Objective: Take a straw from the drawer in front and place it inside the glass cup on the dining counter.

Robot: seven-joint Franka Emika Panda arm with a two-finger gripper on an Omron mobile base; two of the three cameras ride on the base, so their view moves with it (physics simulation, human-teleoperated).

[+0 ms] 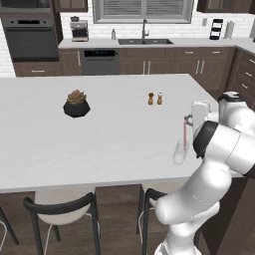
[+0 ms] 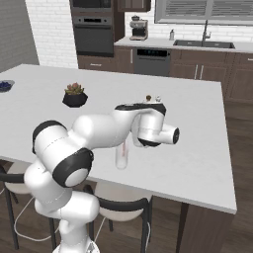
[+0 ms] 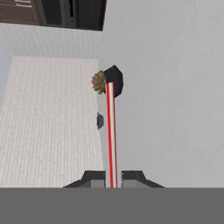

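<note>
Seen at right-centre of the left base view: gripper [image 1: 187, 119] pinched narrow on the straw [image 1: 185, 135], hanging upright, lower end inside the glass cup [image 1: 179, 153].

Bare dining counter [image 1: 114, 144] surrounds the glass cup [image 1: 179, 152]; shakers [image 1: 155, 98] and potted succulent [image 1: 76, 104] stand well apart.

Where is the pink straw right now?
The straw is pinched in the shut gripper, hanging over the glass cup near the dining counter's front right edge.
</note>
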